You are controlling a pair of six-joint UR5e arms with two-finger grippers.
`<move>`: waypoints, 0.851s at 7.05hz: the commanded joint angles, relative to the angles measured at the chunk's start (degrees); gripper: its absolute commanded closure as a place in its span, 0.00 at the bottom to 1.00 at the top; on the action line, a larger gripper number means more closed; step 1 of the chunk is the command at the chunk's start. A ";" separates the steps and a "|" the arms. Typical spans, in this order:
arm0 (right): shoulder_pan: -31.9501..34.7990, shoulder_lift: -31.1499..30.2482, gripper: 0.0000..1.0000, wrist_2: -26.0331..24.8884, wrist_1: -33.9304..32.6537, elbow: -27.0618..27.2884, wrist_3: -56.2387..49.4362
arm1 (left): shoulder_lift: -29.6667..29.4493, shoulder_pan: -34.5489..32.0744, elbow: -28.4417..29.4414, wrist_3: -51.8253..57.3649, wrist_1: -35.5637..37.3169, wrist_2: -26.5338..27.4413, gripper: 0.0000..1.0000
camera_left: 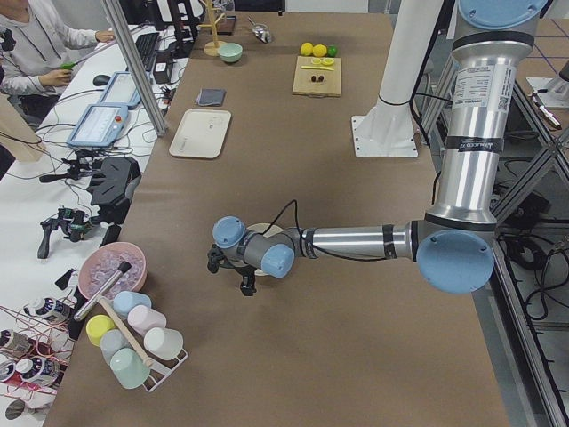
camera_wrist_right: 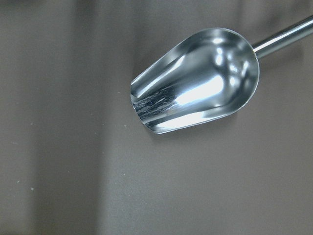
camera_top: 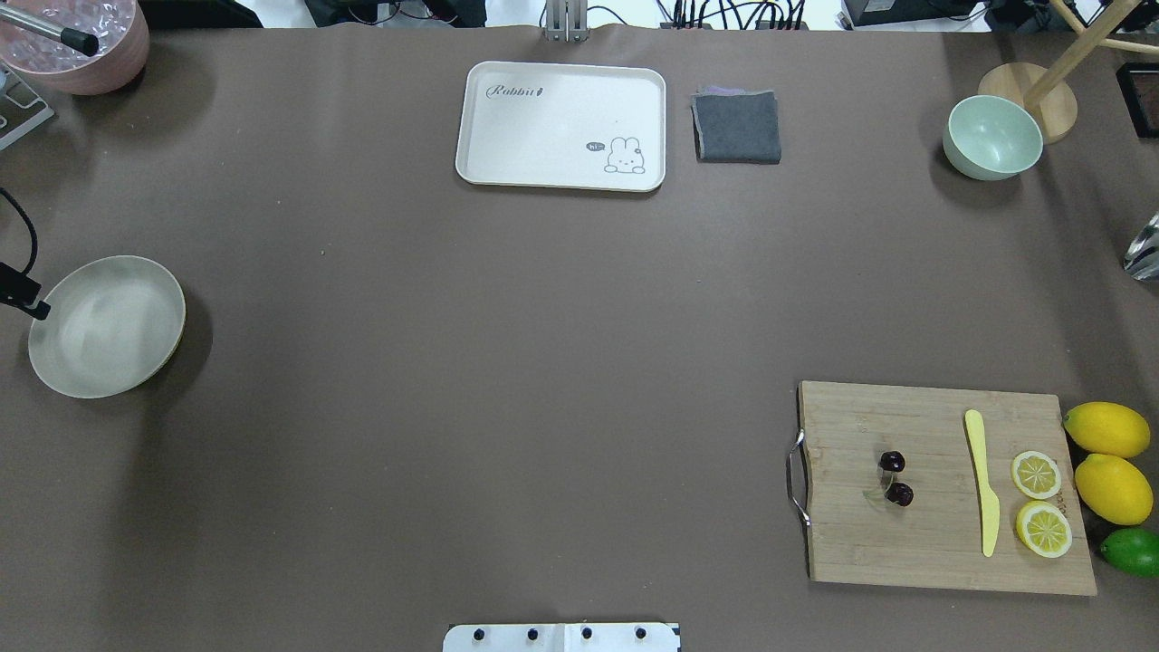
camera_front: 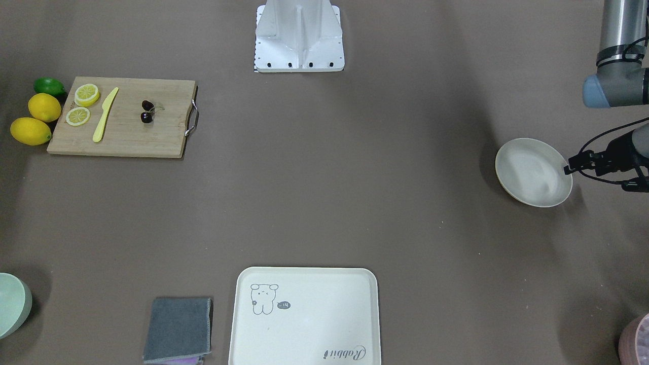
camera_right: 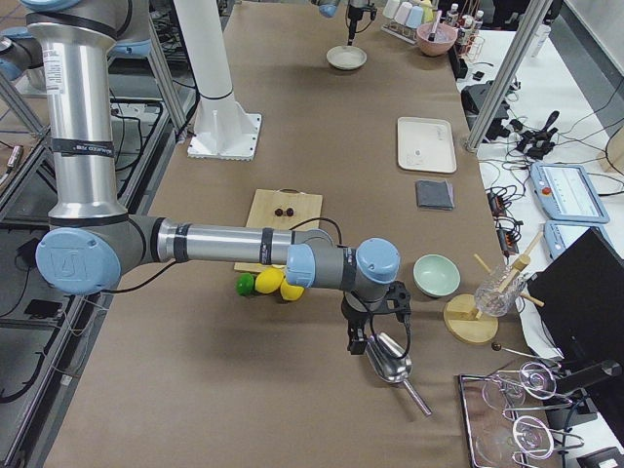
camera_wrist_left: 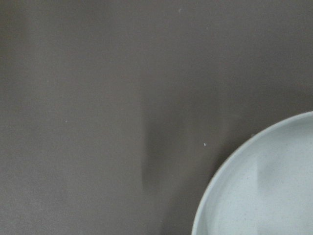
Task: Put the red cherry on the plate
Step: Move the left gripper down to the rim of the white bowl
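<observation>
The red cherry (camera_front: 147, 111) (camera_top: 896, 477) lies as a dark glossy pair on a wooden cutting board (camera_front: 121, 132), far over on my right side. The plate (camera_front: 532, 172) (camera_top: 107, 326), round and off-white, rests on the table at my far left; its rim fills the lower right of the left wrist view (camera_wrist_left: 264, 191). My left gripper (camera_left: 246, 283) hovers by the plate's outer edge; it is almost fully open. My right gripper (camera_right: 375, 336) hangs over a metal scoop (camera_wrist_right: 195, 93), well away from the board, fully open.
A yellow knife (camera_front: 105, 114), lemon slices (camera_front: 86, 94), two lemons (camera_front: 30, 131) and a lime (camera_front: 49, 86) sit on or beside the board. A cream tray (camera_top: 561, 81), grey cloth (camera_top: 737, 127), green bowl (camera_top: 993, 136) and pink bowl (camera_top: 77, 41) line the far edge.
</observation>
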 commanded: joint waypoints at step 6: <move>-0.77 0.10 0.00 -0.21 0.12 -0.10 0.00 | 0.50 2.11 0.11 -6.84 -4.49 0.18 0.63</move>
